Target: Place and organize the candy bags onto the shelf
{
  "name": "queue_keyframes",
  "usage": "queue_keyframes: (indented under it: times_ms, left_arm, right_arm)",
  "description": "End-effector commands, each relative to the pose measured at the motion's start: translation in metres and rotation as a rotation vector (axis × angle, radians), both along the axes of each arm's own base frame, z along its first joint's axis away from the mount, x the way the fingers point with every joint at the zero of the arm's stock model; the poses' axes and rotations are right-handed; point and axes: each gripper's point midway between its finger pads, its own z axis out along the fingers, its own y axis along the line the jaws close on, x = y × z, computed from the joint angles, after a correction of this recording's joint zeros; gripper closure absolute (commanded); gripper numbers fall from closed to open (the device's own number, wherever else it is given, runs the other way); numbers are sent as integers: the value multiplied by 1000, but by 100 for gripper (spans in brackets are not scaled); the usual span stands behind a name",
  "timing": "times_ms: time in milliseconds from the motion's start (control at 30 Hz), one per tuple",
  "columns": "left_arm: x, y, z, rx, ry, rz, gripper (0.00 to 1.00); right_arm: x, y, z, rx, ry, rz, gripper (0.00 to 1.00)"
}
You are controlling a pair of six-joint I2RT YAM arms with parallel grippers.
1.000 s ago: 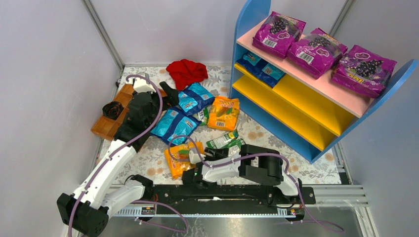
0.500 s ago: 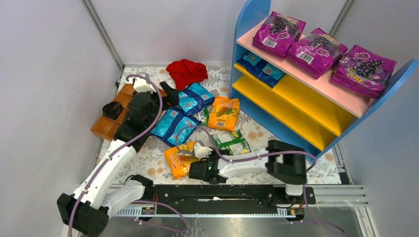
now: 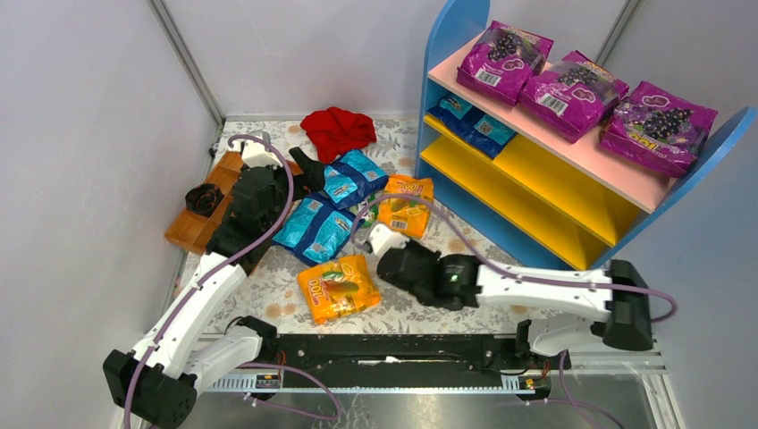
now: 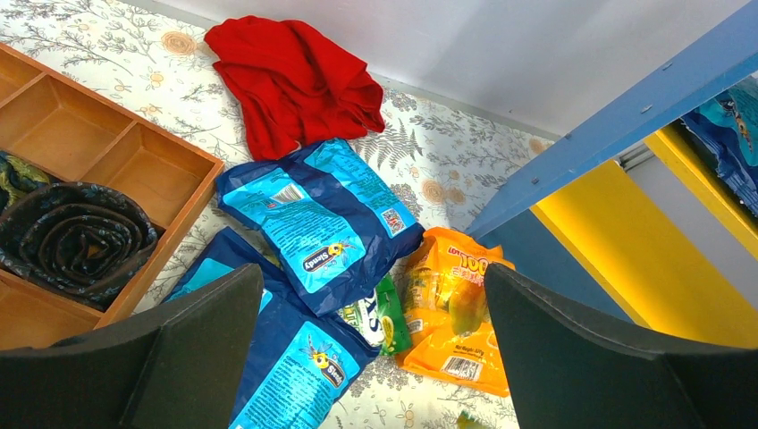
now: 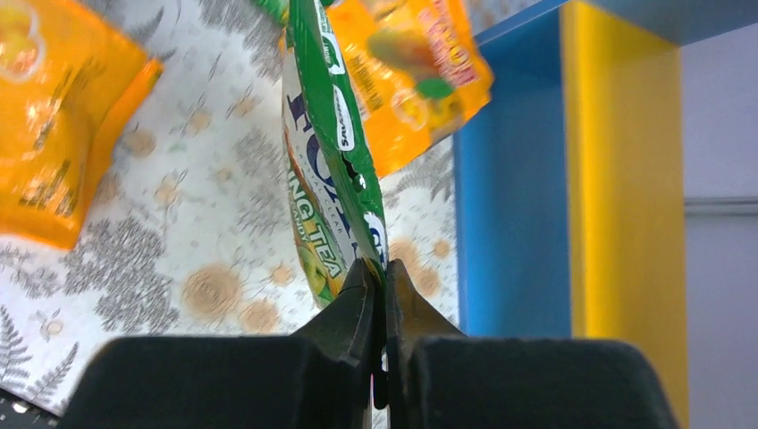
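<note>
My right gripper is shut on the lower edge of a green candy bag, which stands on edge above the patterned table. In the top view this gripper is between two orange candy bags. My left gripper is open and holds nothing. It hovers over two blue candy bags, another green bag and an orange bag. The shelf stands at the right, with blue bags on its upper yellow board.
Three magenta grape bags lie on the shelf's pink top board. A red cloth is at the back of the table. A wooden compartment tray with a dark rolled item sits at the left. Grey walls enclose the table.
My right gripper shut on the green bag and lifted it while the arm stretched out to the right. The near orange bag is now uncovered. The left arm has not moved.
</note>
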Motion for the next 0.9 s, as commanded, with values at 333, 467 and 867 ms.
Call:
queue_keyframes:
  times_ms: [333, 467, 867]
  left_arm:
    - [-1, -6, 34, -60, -103, -27, 1]
    - [-1, -7, 33, -54, -101, -25, 1]
    - [-1, -10, 31, -47, -92, -30, 1]
  right_arm:
    - [123, -26, 131, 4, -326, -71, 100]
    - [154, -36, 134, -87, -354, -115, 100]
    - [211, -90, 105, -330, -347, -203, 100]
